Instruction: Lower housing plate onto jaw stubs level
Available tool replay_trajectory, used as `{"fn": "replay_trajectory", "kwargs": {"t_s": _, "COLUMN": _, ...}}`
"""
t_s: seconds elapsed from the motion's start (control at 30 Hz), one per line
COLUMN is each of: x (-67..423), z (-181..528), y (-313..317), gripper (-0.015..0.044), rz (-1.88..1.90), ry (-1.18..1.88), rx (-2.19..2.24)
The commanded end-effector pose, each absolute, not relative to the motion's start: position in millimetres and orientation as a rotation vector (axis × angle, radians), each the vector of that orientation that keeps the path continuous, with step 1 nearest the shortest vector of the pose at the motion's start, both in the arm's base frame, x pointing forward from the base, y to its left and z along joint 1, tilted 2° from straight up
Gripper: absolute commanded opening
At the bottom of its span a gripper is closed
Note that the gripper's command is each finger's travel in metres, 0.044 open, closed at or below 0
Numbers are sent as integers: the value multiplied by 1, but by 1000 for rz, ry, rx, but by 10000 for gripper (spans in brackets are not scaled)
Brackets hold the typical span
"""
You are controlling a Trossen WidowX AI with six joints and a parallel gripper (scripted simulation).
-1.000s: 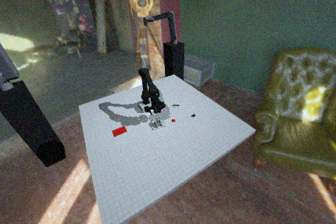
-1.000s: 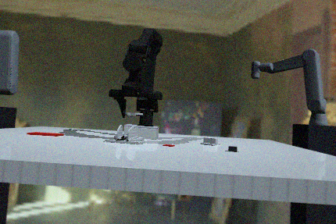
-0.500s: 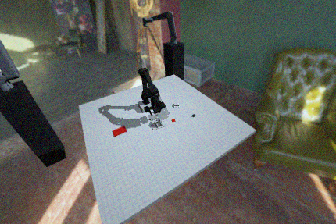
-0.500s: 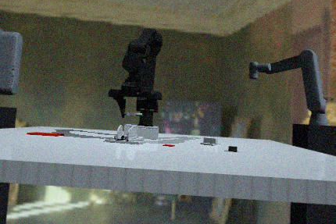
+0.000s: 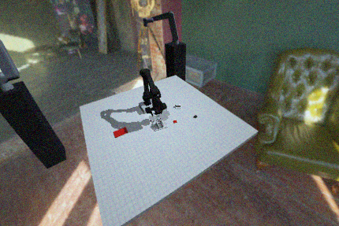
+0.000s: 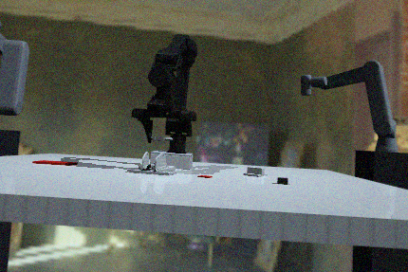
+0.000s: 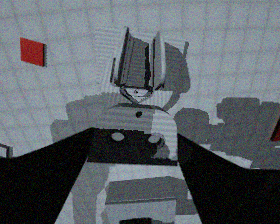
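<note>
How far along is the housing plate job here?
Done: two pale upright jaws stand assembled on the table. In hand: the black gripper holds the pale, round-ended housing plate above the tabletop. Left: seating it level over the jaws, releasing, withdrawing.

The arm [image 5: 147, 85] [image 6: 185, 62] is bent — gripper [image 5: 157, 114] [image 6: 160, 137] [image 7: 135, 134] pointing down, clamped with fingers apart.
</note>
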State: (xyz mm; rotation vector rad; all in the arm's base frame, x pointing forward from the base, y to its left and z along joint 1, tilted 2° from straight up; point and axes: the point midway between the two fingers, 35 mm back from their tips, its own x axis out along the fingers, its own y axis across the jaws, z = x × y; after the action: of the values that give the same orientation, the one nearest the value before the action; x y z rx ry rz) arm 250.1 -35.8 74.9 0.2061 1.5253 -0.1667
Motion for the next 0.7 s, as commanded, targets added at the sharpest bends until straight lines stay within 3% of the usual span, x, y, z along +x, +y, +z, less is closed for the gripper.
{"fn": "replay_trajectory", "kwargs": {"t_s": 0.0, "x": 250, "z": 76, "y": -36, "gripper": 351, "rz": -161, "ry": 1520, "rx": 205}}
{"fn": "replay_trajectory", "kwargs": {"t_s": 0.67, "x": 254, "z": 47, "y": -35, "gripper": 351, "rz": -159, "ry": 1520, "rx": 202}}
